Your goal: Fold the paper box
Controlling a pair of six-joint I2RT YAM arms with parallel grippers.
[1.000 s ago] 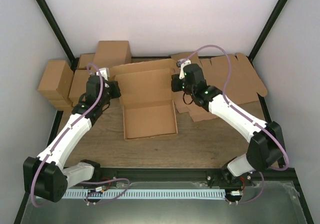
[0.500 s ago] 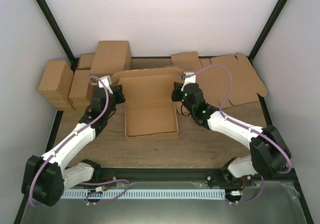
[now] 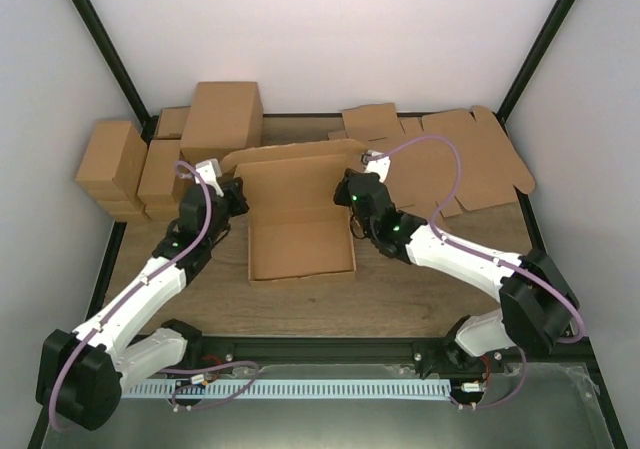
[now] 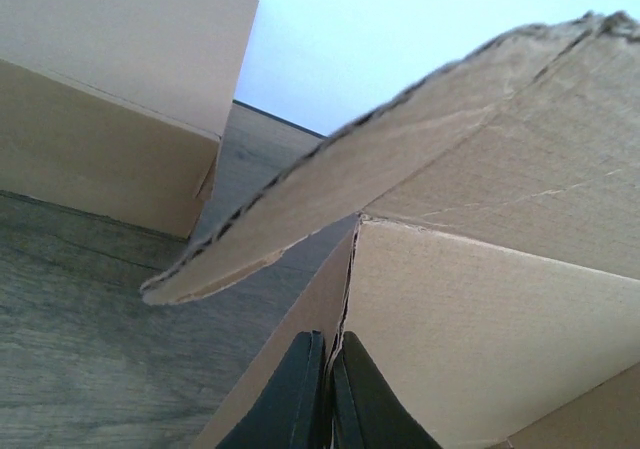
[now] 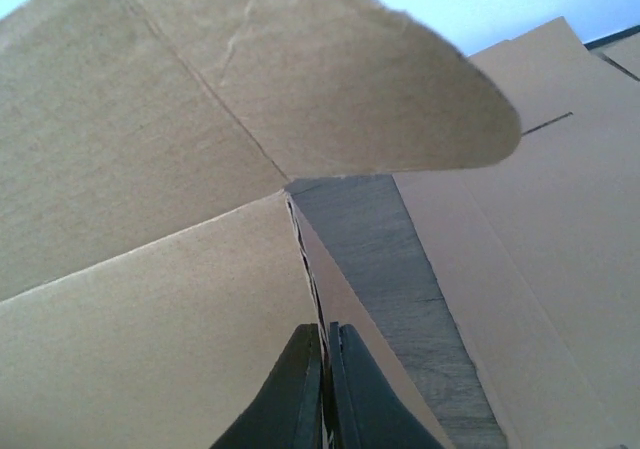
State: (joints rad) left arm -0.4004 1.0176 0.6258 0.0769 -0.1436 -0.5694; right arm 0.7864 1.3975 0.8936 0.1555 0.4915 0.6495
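Both arms had drawn back toward their bases since a second before. Left pincer (image 3: 234, 197) and right pincer (image 3: 351, 195) sat lower along the side walls of the paper box (image 3: 300, 254), the right having travelled more.

Box lay mid-bench, open tray toward the arms, rear panel (image 3: 295, 181) tilted up behind it. Left pincer was nearly closed, dark fingers (image 4: 298, 394) pinching the thin edge of the left wall. Right pincer likewise, fingers (image 5: 296, 389) clamped on the right wall's edge. A rounded ear flap (image 5: 400, 89) hung out over the right pincer, and a matching one jutted above the left.

Open room: bare bench (image 3: 400, 289) in front of the tray and to either side near the arms.

Crowding: closed cartons (image 3: 222, 114) stacked at far left, the closest near the left pincer. Flat cardboard blanks (image 3: 480, 159) spread over the far right corner, one lying just beside the right wall. Enclosure walls ringed three sides.
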